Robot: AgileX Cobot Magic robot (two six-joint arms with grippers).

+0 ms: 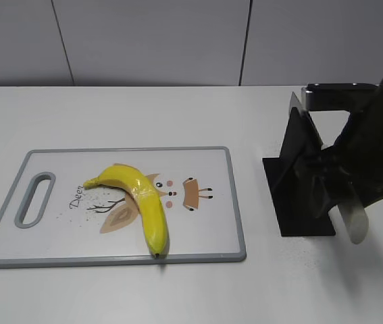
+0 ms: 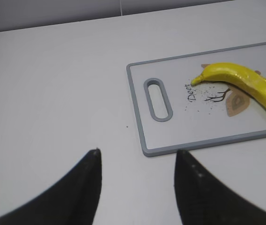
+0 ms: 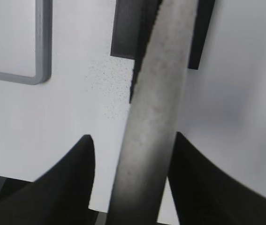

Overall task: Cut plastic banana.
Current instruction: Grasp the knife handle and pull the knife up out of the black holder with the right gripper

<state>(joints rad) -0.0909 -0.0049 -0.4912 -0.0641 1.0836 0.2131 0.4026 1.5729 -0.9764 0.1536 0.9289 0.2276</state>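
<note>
The plastic banana lies whole on the white cutting board, its dark tip at the front edge. It also shows in the left wrist view on the board. My right gripper is right of the board, in front of the black knife stand. It is closing around a knife with the grey handle pointing down. In the right wrist view the handle runs between the jaws. My left gripper is open and empty over bare table, left of the board's handle end.
The board has a grey rim and a handle slot at its left end. A corner of the board and the stand's base show in the right wrist view. A grey wall stands behind the white table.
</note>
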